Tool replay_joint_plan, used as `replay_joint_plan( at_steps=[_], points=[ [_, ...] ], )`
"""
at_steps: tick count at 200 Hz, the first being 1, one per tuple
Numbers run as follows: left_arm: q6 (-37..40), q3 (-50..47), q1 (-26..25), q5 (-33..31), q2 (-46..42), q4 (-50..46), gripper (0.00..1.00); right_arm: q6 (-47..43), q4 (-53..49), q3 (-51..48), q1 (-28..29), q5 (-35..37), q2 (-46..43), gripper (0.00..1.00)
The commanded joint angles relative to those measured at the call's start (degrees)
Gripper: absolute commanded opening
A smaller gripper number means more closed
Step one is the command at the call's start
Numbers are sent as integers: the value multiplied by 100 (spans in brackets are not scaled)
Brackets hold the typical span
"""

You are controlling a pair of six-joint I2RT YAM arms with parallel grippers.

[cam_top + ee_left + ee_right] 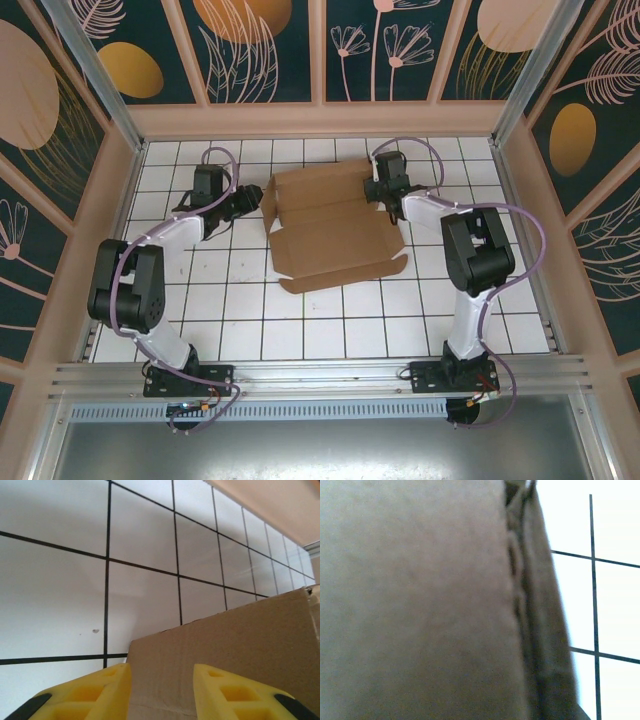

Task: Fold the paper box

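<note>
Your left gripper point(250, 200) stands at the left edge of the paper box point(330, 235), jaws narrowly apart and a flap just beyond them. The box lies open, mid-far on the tiled desk point(300, 330). Your right gripper point(381, 190) is closed at the box's far right corner.

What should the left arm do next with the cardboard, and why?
Probably nudge the left gripper forward and close on the edge of the paper box: its yellow fingers stand apart, a flap sits just ahead of the gap, and the box looks mostly unfolded.
</note>
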Motion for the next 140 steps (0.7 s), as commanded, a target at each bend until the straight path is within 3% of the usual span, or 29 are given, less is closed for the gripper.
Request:
replay_joint_plan(
  at_steps=[1, 107, 140],
  points=[
    [131, 205, -58, -66, 354, -414, 37, 61, -874, 153, 1, 144, 388, 0],
    [-24, 1397, 50, 703, 850, -1112, 39, 127, -2923, 1508, 20, -375, 568, 0],
    [66, 1646, 268, 609, 885, -1468, 40, -171, -2838, 1336, 195, 152, 562, 0]
  ],
)
